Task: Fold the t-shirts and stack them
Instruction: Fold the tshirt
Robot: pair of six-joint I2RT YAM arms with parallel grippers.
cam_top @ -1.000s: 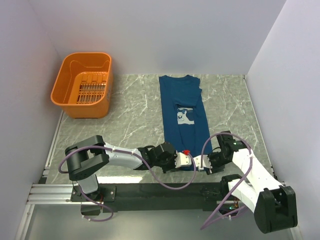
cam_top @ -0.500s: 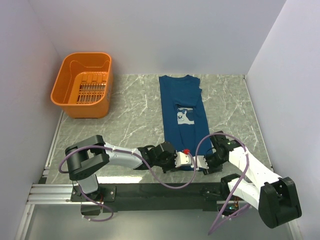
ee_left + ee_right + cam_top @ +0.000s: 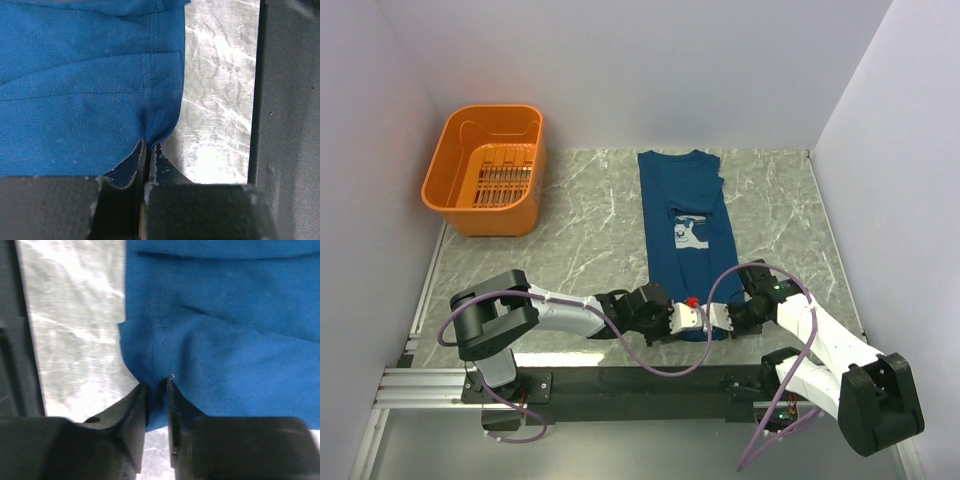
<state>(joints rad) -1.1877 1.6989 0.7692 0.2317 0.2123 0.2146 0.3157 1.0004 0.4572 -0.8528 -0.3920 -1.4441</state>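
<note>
The dark blue t-shirt point(image 3: 685, 215) lies as a long narrow strip on the marble table, collar at the far end and its pale chest print facing up. Both grippers meet at its near hem. My left gripper point(image 3: 692, 318) comes in from the left and is shut on the hem's left corner; in the left wrist view its jaws point(image 3: 149, 145) pinch a pucker of the t-shirt point(image 3: 75, 100). My right gripper point(image 3: 716, 322) comes in from the right. In the right wrist view its jaws point(image 3: 156, 384) press on a fold of the t-shirt point(image 3: 225, 340) at the hem seam.
An orange plastic basket point(image 3: 485, 215) stands at the far left of the table point(image 3: 580, 240). A black rail point(image 3: 620, 380) runs along the near edge, just on the near side of both grippers. White walls close in the left, right and far sides.
My right gripper has shifted slightly at the hem and its jaws are closing on the fabric. The left gripper and the t-shirt have stayed where they were.
</note>
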